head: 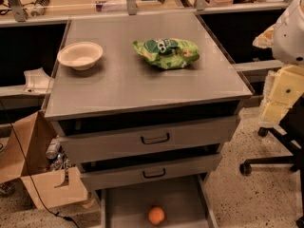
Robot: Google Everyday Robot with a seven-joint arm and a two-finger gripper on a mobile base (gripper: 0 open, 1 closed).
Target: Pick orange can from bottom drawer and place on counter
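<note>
The orange can (156, 215) is a small round orange object resting on the floor of the bottom drawer (123, 208), which is pulled out near the frame's lower edge. Above the drawers spreads the counter (142, 80), a flat grey metal top. A white rounded piece of my arm (290, 30) juts in at the upper right edge, off to the side of the counter. My gripper is at the right edge of the picture.
On the counter lie a crinkled green snack bag (166, 52) and a white bowl (80, 55). Two grey drawers with black handles (155, 138) stand slightly ajar above the bottom one. A cardboard box (35, 170) stands at the left, an office chair base (270, 163) at the right.
</note>
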